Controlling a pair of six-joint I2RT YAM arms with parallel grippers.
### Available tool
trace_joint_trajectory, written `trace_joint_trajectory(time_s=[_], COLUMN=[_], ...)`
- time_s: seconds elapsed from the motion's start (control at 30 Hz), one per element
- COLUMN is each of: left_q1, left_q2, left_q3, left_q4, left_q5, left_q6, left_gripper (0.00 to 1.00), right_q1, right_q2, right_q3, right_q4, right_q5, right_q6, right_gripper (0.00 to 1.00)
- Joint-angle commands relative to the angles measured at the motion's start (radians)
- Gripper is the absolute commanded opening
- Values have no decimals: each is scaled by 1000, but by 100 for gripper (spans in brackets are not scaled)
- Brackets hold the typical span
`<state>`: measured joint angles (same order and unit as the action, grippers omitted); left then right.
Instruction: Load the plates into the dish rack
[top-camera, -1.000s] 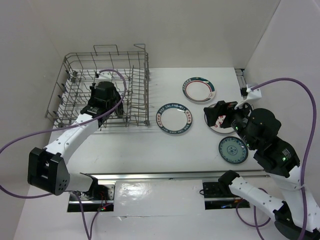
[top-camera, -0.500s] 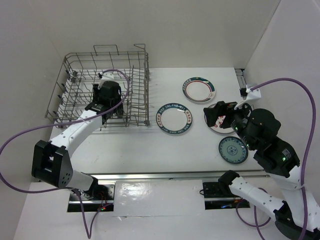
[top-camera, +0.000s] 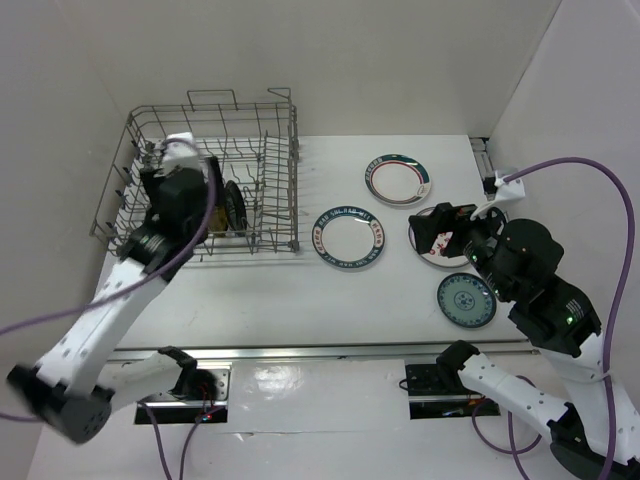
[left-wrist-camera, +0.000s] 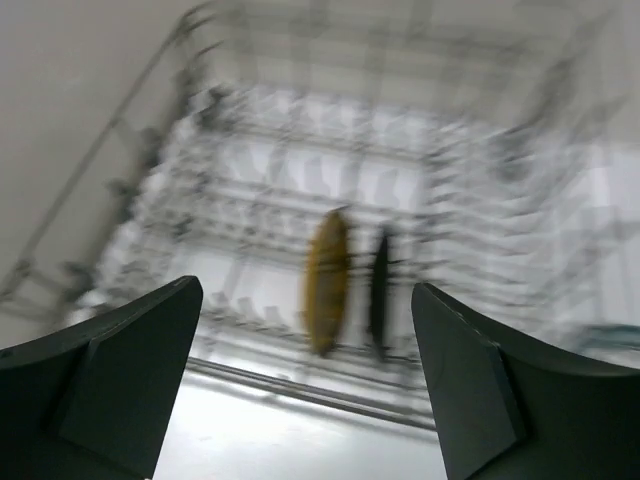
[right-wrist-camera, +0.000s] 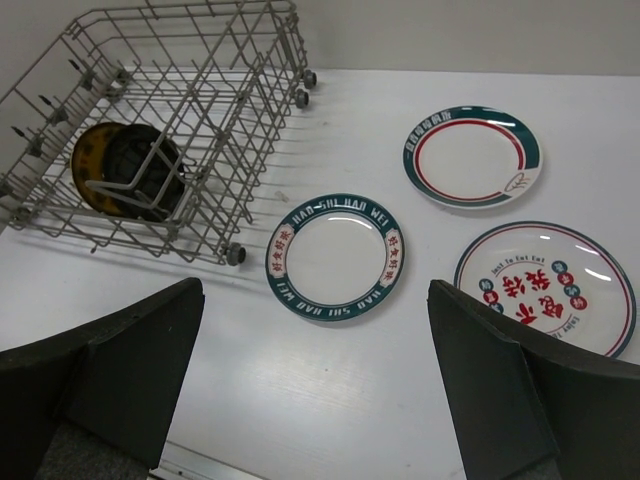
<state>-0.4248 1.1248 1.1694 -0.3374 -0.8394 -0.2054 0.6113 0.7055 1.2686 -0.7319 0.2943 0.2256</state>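
While the left wrist view is motion-blurred, it is clear enough to show the left gripper (left-wrist-camera: 303, 290) with fingers spread wide and nothing between them, above the dish rack (top-camera: 275, 135). Two small plates are in the rack: the yellow plate (left-wrist-camera: 325, 280) and the black plate (left-wrist-camera: 379, 290) stand on edge side by side between the tines, close together; whether they touch cannot be told.

Four plates lie flat on the table (top-camera: 300, 290), right of the rack:
- the blue-lettered plate (top-camera: 349, 238), nearest the rack
- the green/red rim plate (top-camera: 398, 180), farther back
- the red-patterned plate (right-wrist-camera: 545, 285), partly covered by the right arm in the top view
- the teal plate (top-camera: 466, 300), nearest the arm bases, just beside the red-patterned one

The right gripper (right-wrist-camera: 312, 300) hangs over the near-left edge of the red-patterned plate, fingers wide apart and holding nothing.
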Motion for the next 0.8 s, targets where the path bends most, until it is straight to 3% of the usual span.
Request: trace_joint_trajectory(time_s=[0.0,0.07,0.1,0.17,0.2,0.3,0.43,0.57,0.77], left_q1=[-49,-69,-84,-98,-98,-121,-296,-555,-689], left_q2=[-270,-422,-466,-557,-577,-533,-354,-113,170], left_q3=[43,-99,-172,-337,-525,-803,-843,-713,-626], left_q4=[-69,-26,7,199,294,679,885,929,1064], left_q5=[292,469,629,774,900,994,840,683,548], left_q6=[-207,-358,-424,-538,-671,-872,-867,-813,-868], left_gripper=[100,100,100,100,100,100,100,100,100], right_q1=[8,8,8,8,8,8,8,8,8], right_q2=[-17,-26,-26,-35,-35,-35,-26,-26,-35], right_q3=[-8,-18,-18,-18,-18,-6,3,3,47], right_q4=[40,49,49,60,60,60,60,51,51], right_q5=[32,48,60,74,83,94,94,115,135], right_q6=[-15,-5,-5,-5,4,4,14,14,14], right_gripper=[100,100,100,100,100,100,100,100,100])
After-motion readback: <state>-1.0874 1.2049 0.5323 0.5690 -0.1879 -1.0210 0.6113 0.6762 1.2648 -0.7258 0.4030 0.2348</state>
